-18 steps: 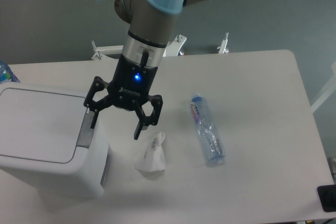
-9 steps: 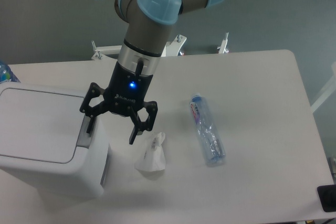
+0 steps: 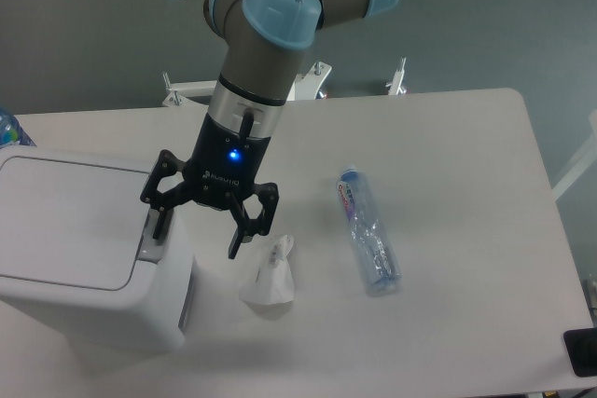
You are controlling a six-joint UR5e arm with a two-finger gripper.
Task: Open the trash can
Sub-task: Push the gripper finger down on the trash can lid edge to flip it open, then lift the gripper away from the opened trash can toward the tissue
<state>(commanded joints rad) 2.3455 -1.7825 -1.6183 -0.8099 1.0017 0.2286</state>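
Gripper (image 3: 199,231) spread wide, holding nothing, blue light lit on its body. 1 fingertip (image 3: 159,227) at grey button strip (image 3: 151,234) on trash can (image 3: 79,247); contact unclear. Other fingertip hangs beside can, above crumpled white tissue (image 3: 270,274). Trash can at counter (image 3: 448,165) left edge, lid shut flat. Clear plastic bottle (image 3: 367,242) lies right of tissue.

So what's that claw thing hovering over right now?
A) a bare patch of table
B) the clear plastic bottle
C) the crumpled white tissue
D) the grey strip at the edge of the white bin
D: one finger of the open gripper sits over the grey strip at the trash can lid's edge; the tissue and bottle lie apart to the side.
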